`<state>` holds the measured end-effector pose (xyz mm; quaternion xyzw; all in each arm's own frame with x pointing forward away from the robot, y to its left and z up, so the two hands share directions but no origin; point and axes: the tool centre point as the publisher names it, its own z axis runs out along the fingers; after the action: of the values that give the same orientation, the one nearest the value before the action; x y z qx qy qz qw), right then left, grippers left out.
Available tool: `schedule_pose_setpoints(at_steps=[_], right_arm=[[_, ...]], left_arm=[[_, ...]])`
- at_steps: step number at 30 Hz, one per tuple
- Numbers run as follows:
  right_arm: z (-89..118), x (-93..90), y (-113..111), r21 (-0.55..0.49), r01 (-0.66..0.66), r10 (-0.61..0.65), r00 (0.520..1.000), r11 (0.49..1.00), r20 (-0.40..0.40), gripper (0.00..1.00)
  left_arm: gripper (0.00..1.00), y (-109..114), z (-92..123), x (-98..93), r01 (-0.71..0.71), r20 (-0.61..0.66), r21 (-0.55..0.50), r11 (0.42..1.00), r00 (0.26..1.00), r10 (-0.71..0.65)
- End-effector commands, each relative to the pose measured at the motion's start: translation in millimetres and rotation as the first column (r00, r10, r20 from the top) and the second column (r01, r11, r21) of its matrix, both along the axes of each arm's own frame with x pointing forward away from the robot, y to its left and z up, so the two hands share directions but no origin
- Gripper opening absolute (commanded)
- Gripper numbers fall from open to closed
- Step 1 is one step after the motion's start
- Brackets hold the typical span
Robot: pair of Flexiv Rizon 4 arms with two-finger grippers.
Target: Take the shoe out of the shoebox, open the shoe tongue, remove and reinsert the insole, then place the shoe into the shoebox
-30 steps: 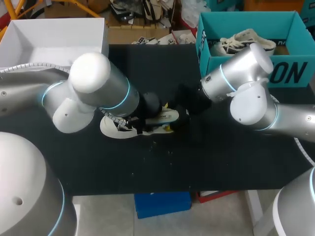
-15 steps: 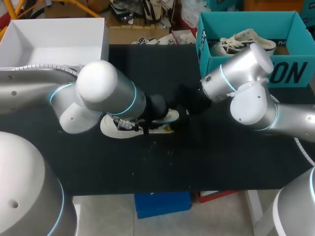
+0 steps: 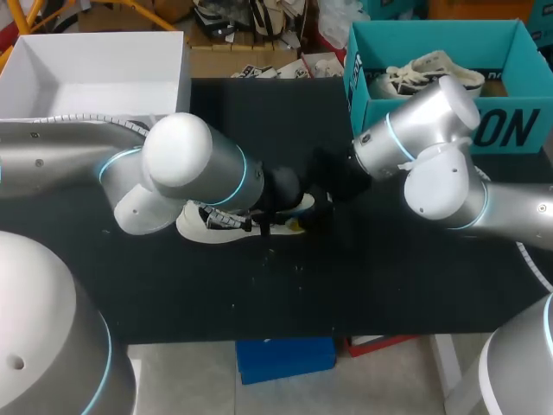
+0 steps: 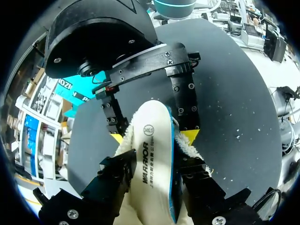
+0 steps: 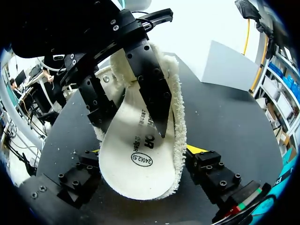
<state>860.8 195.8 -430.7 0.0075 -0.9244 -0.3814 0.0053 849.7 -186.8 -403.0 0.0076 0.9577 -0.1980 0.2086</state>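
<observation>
Head view alone: we see the shoe [image 3: 200,226] lying on the black counter [image 3: 346,285] with the insole [image 3: 300,206] partly in it, on our left arm's side. Only a small white patch of the insole shows between the two claws.
Wrist views alone: we see the insole's printed face, the shoe's fleecy lining around it and, from the left wrist, a blue edge along one side.
Left claw [image 4: 154,161]: pinching the insole. The right wrist view shows one of its fingers [image 5: 151,91] lying across the printed face and the other at the far edge.
Right claw [image 5: 143,152]: spread wide and gripping the shoe's heel across its width. The left wrist view shows its yellow tips [image 4: 190,138] against both edges.
Insole: partly in the shoe, held by the left claw.
Teal shoebox [image 3: 415,117]: open, well beyond the insole on our right arm's side, with another pale shoe [image 3: 428,71] inside.
White box [image 3: 186,65]: open, well beyond the insole on our left arm's side. We cannot see anything in it.
In the way: our left arm [image 3: 186,164] covers part of the shoe from above, so we cannot tell how far in the insole is.
</observation>
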Motion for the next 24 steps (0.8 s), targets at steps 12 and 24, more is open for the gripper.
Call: schedule_pose_setpoints(at_steps=[12,24], right_arm=[[-0.1,0.5,-0.6,-0.003,0.001,-0.001,1.000,1.000,-0.001,0.00],[-0.1,0.5,-0.6,-0.003,0.001,-0.001,1.000,1.000,-0.001,0.00]], left_arm=[[0.00,16.0,20.0,-16.8,0.016,-0.087,-0.045,0.999,0.996,-0.020],[0.00,46.5,71.5,-50.3,0.014,-0.138,-0.173,0.985,0.990,-0.038]])
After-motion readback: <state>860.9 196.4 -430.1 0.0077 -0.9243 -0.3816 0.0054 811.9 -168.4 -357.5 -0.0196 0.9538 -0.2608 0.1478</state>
